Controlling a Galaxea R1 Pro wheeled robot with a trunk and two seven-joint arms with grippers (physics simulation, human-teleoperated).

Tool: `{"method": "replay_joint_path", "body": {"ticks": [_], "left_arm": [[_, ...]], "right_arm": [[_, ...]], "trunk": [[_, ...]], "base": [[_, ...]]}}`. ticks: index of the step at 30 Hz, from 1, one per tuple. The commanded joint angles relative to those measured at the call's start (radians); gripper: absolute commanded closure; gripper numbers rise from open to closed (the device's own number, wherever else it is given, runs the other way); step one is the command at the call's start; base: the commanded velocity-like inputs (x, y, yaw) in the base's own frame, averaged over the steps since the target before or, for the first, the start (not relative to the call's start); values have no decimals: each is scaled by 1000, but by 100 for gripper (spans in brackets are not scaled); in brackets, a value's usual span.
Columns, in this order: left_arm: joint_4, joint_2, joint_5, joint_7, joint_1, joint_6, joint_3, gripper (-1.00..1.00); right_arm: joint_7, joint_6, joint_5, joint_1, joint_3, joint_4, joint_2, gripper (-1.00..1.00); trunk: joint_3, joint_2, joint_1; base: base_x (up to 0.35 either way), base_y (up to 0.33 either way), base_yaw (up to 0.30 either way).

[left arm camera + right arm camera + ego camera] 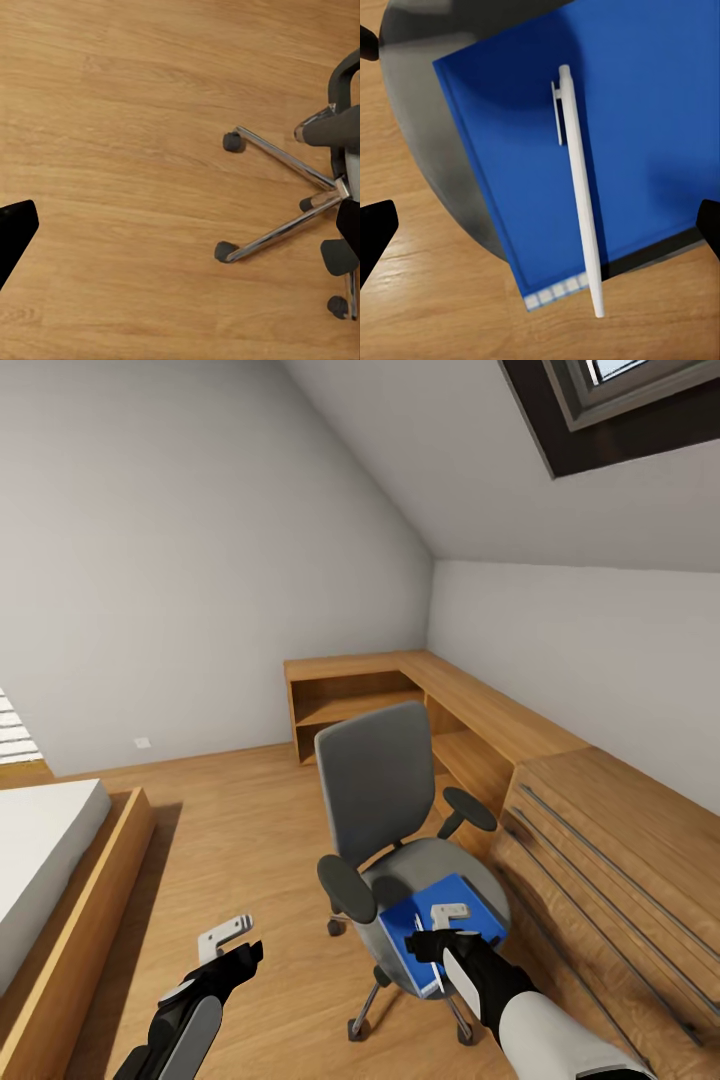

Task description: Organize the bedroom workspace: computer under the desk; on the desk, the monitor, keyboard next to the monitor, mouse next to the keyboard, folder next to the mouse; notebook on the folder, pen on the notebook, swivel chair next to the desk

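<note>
The grey swivel chair [375, 780] stands mid-room on its metal base [289, 195]. A blue folder [470, 905] lies on its seat, and in the right wrist view a slim white pen [579, 187] lies on the folder [645, 112]. My right gripper [438, 943] hovers open just above the folder's near end, its fingers wide apart and holding nothing. My left gripper [238, 957] hangs open over bare floor left of the chair, with two black fingertips [15, 232] in its wrist view. Desk, monitor, keyboard, mouse, notebook and computer are out of view.
A light wooden chest [620, 860] with long bar handles stands right of the chair. A wooden L-shaped shelf unit [400, 690] fills the far corner. A bed [50, 860] in a wooden frame lies at the left. Open wood floor [240, 830] runs between bed and chair.
</note>
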Motion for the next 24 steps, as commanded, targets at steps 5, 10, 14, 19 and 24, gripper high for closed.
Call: {"method": "replay_joint_path", "body": {"ticks": [5,10,14,19,24], "left_arm": [[-1,1,6,10,-1,0,-3,-100],[-1,1,5,9,-1,0,-4,-100],[-1,1,5,8,-1,0,-4,-100],[-1,0,3,9,-1,0,-6,-100],[-2,-2,1,12,-1,0,-7,-100]], "right_arm": [[-1,-1,-4,0,7,-2,-1,-100],[-2,-27,-4,0,7,-2,-6,-100],[-2,-65,-4,0,8,1,-18,-100],[0,-95,9,0,9,-1,-20,-100],[2,-134,37,0,8,3,-21,-100]], "trunk": [[-1,-1,0],[-1,-1,0],[-1,-1,0],[-2,-1,0],[-2,-1,0]], "base": [[0,0,0],[0,0,0],[0,0,0],[0,0,0],[0,0,0]]}}
